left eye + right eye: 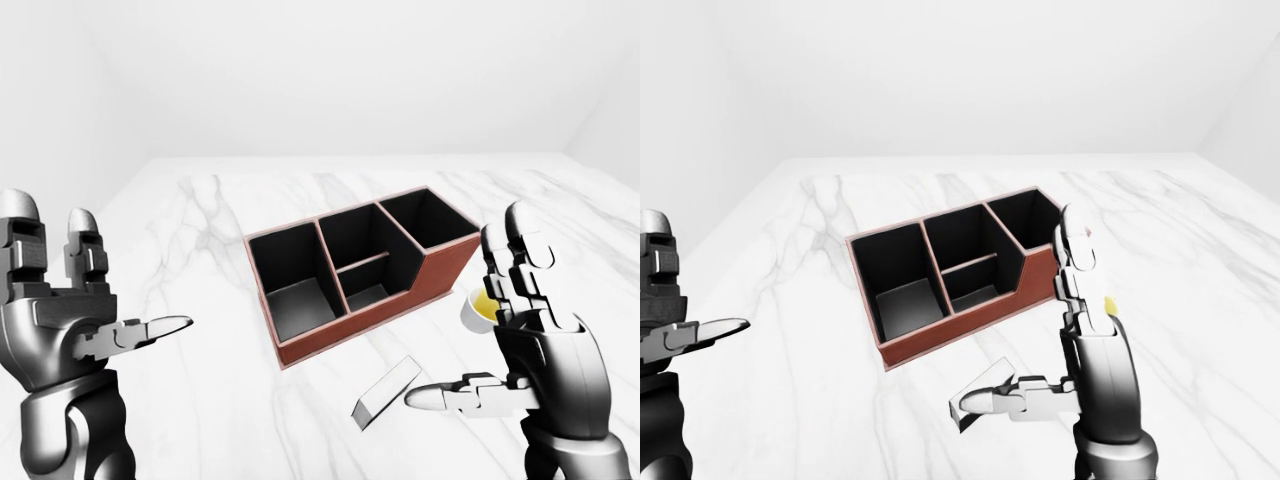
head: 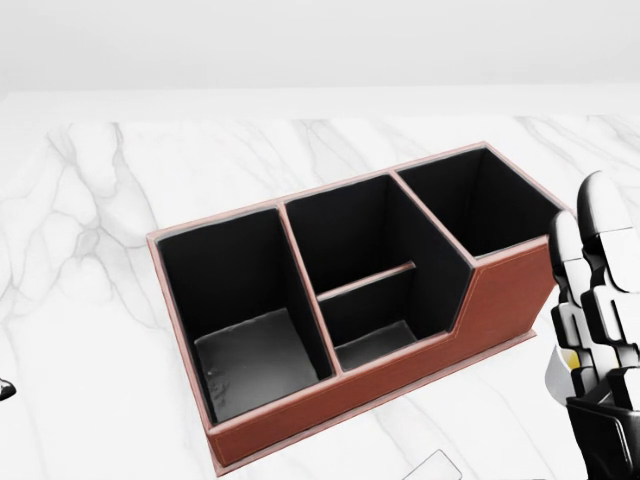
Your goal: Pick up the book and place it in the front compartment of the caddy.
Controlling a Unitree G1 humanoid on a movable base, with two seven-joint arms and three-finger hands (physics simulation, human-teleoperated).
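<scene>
Book point(image 1: 386, 392): upright on its edge on the marble bench point(image 1: 200, 400), just below the caddy in the left-eye view, not yet lifted; only a corner visible at the bottom edge of the head view. Caddy point(image 1: 362, 270): brown outside, black inside, standing askew on the bench, all four compartments empty, including the low small one behind the cut-down wall, judged to be the front compartment. Right robot hand point(image 1: 500, 350): raised beside the caddy's right end, fingers upright and spread, thumb reaching out above the book without touching it, holding nothing. Left robot hand point(image 1: 75, 310): well apart at the left edge, likewise spread and empty. White cup point(image 1: 478, 310) with yellow contents: partly hidden behind the right fingers. Task judged barely begun: grasp, lift and placement all remaining.
</scene>
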